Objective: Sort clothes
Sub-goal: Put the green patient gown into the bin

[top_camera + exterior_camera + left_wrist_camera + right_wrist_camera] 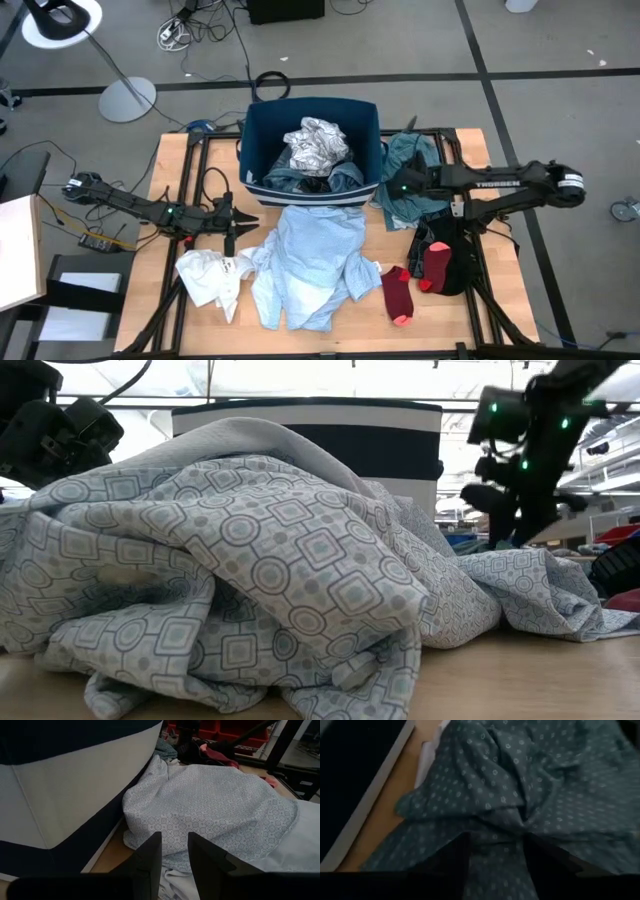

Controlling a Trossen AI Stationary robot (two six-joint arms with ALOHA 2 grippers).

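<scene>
The teal dotted garment (410,165) lies heaped at the right of the navy bin (262,130). My right gripper (392,190) is down in it and open at its cloth (495,827). A light blue patterned shirt (310,260) is spread in front of the bin, with a white tee (208,275) at its left. My left gripper (229,245) hovers between the tee and the bin, its fingers a little apart and empty (174,852). Dark red socks (397,292) and a black piece (458,262) lie at the near right. My right gripper has a bunched fold of the teal garment (517,817) between its two open fingers, which come from above. Creases in the cloth run together toward the gap. The garment rests on the table; how many layers lie between the fingers, I cannot tell.
The bin holds a crumpled white-patterned piece (318,140) and darker cloth draped over its near wall (300,182). In the low view the light blue shirt (260,580) fills the foreground before the bin (400,440). Bare wood shows at the table's near right corner (500,300).
</scene>
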